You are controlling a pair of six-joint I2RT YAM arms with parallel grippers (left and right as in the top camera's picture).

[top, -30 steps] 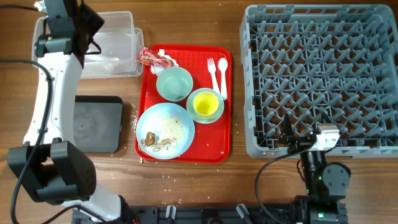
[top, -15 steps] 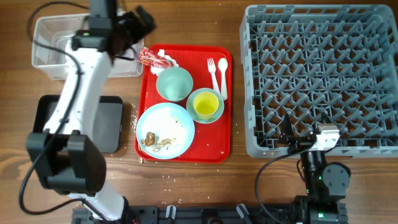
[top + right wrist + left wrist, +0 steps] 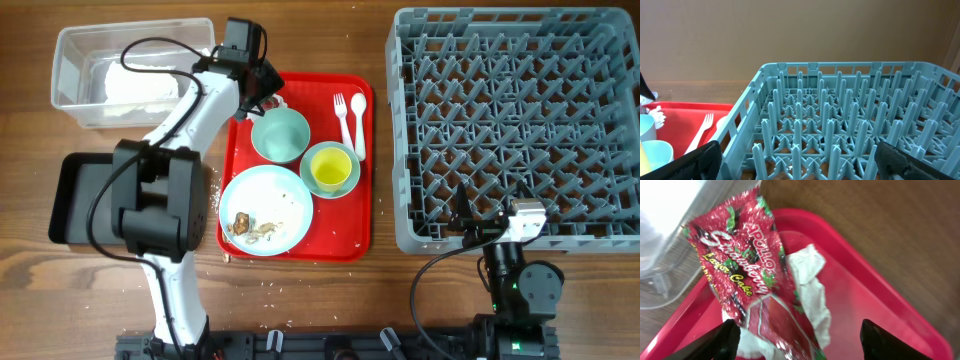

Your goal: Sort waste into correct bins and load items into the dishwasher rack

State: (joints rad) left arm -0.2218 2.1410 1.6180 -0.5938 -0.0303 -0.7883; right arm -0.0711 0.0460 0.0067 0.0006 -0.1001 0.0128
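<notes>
Swinging from tub (image 3: 130, 75) to wrapper (image 3: 740, 275), left pincer (image 3: 799, 336) open

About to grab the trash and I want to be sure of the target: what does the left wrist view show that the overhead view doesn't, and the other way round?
Only the left wrist view: the red snack wrapper with its strawberry cake print, lying over a crumpled white napkin; the overhead view hides most of that. Only overhead: the plate with food scraps, bowl, cup, fork, spoon, black tray and grey rack. Both: the red tray and the clear tub beside its corner.
</notes>
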